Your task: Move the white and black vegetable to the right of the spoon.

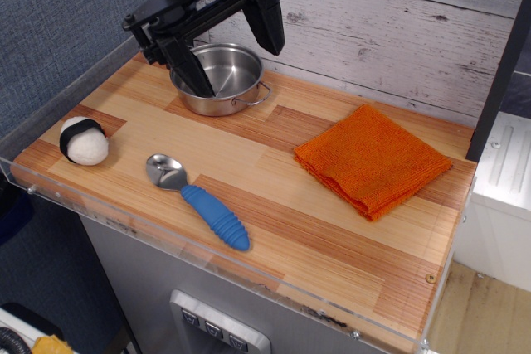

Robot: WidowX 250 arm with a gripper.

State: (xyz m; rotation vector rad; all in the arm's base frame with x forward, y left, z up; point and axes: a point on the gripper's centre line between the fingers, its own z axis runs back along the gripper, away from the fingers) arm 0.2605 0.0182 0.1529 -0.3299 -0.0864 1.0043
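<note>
I am holding the end effector (235,51) released above the pot (219,78); the white and black vegetable (83,140) is lying left of the spoon (197,201) (both on the counter (348,238)).

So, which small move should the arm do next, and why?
Probably swing the open gripper left and forward until it is above the white and black vegetable. The gripper hangs empty over the steel pot at the back, while the vegetable lies untouched at the table's left edge, left of the spoon.
</note>
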